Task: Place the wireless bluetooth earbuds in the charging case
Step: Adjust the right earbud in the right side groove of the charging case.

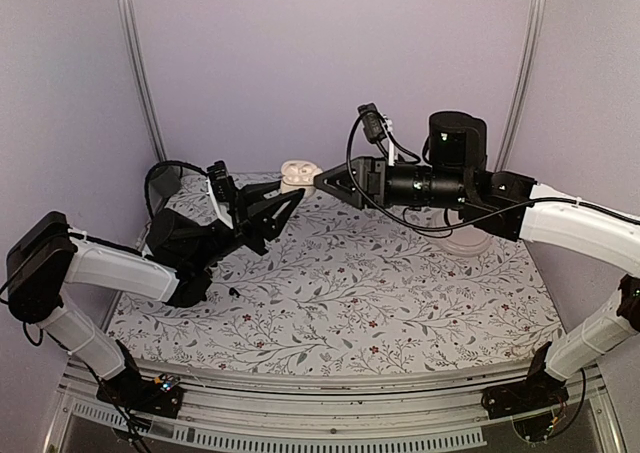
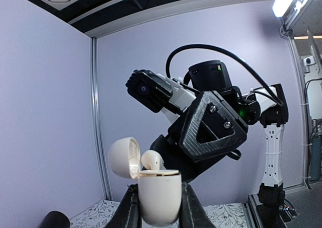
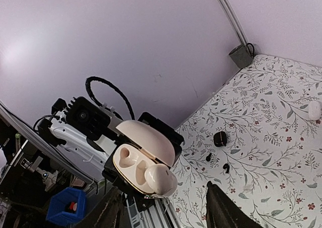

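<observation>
Now — left end effector (image 2: 159, 208) clamped on open case (image 2: 160, 187), one bud (image 3: 161, 180) in it; right end effector (image 3: 163, 200) apart, close by.

Floral-patterned table (image 1: 350, 303) between lilac walls (image 1: 300, 63)

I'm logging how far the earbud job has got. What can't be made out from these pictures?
- Left wrist view: the rim of the cream clamshell charging case hides the base of the rounded cream earbud, so seating is unclear.
- Right wrist view: a small white object on the floral table is too small to name.
- Same view: tiny black bits are too small to identify.
</observation>
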You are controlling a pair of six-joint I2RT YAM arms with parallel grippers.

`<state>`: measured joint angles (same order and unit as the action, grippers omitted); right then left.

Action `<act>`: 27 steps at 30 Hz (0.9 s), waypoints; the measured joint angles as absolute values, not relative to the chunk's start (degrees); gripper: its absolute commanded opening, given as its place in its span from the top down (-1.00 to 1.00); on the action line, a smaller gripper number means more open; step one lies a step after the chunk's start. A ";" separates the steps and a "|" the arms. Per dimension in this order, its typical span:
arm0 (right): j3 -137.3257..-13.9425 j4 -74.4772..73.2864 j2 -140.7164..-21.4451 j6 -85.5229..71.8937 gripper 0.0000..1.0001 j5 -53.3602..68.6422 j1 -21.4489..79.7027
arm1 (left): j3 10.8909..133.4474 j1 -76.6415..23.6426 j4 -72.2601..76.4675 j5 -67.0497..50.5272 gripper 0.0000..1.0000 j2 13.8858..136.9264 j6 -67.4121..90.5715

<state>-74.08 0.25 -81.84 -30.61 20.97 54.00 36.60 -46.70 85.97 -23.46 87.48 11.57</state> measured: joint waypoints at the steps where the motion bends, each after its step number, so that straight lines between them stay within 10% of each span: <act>1: -74.08 0.14 -81.65 -30.59 -0.12 20.38 53.98 | 36.60 -46.70 85.97 -23.46 1.00 87.48 11.57; 27: -76.47 -3.66 -82.91 -29.28 0.15 15.62 51.51 | 36.60 -46.70 85.93 -24.75 1.00 87.48 11.60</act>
